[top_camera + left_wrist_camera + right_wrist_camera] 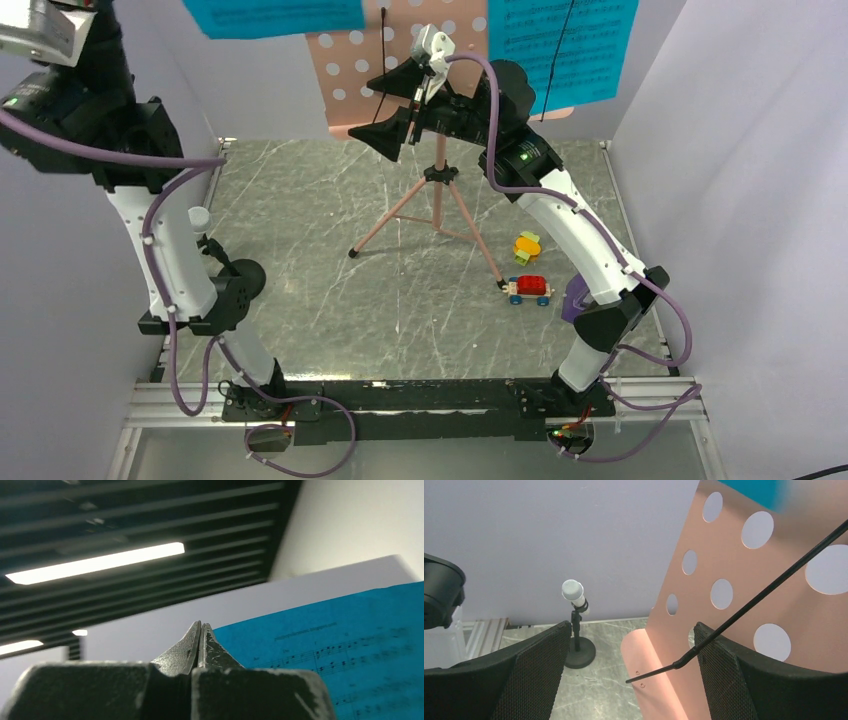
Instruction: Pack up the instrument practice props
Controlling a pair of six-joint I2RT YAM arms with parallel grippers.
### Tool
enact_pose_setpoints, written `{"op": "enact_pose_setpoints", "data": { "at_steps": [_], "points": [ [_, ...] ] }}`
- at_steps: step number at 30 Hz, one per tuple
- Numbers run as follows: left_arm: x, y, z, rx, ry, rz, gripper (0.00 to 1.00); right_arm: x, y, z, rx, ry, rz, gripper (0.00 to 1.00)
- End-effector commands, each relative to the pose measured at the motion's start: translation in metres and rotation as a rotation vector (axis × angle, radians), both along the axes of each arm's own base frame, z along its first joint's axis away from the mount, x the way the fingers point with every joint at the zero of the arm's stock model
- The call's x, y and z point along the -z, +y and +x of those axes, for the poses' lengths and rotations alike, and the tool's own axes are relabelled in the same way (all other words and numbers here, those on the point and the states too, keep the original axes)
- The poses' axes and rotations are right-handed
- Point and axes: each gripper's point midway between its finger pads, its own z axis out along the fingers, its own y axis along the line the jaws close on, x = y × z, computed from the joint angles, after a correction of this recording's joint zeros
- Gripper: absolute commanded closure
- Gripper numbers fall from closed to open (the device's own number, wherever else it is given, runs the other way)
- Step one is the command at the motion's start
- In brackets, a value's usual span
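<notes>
The salmon-pink music stand stands on its tripod at the back, its perforated desk raised. One cyan sheet is held in my left gripper at the desk's left side and a second cyan sheet hangs off its right. My left gripper is raised high and shut, and the left sheet runs into its jaw tips. My right gripper is open. It straddles the desk's lower lip and a black wire retainer without touching either. The purple metronome is half hidden behind my right arm.
A red toy car and a yellow-orange toy lie right of the tripod feet. A toy microphone on a round base stands at the left. White walls close in the grey marbled table on three sides.
</notes>
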Motion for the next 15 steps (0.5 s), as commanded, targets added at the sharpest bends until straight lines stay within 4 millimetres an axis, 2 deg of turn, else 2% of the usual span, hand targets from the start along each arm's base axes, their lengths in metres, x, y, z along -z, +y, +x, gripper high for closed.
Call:
{"op": "enact_pose_setpoints", "data": {
  "at_steps": [1,5,7,8,9,12,15],
  "points": [
    [-0.011,0.062,-0.016,-0.381,-0.04,-0.214,1.0,-0.028,-0.01,-0.003,0.051,-0.08,0.037,0.07],
    [0.013,0.079,0.014,-0.509,0.159,-0.227,1.0,-0.034,-0.031,0.012,0.231,-0.172,-0.005,0.05],
    [0.04,0.081,0.039,-0.576,0.269,-0.179,1.0,-0.027,-0.045,0.022,0.332,-0.209,-0.052,0.04],
    [0.066,0.083,0.065,-0.621,0.347,-0.141,1.0,-0.023,-0.053,0.025,0.376,-0.225,-0.072,0.03],
    [0.082,0.086,0.074,-0.665,0.379,-0.122,0.99,-0.019,-0.061,0.026,0.413,-0.243,-0.091,0.03],
    [0.113,0.099,0.079,-0.767,0.427,-0.121,0.99,-0.016,-0.078,0.006,0.413,-0.331,-0.109,0.02],
    [0.142,0.105,0.09,-0.751,0.522,-0.102,0.99,-0.01,-0.088,-0.022,0.351,-0.411,-0.102,0.01]
  ]
}}
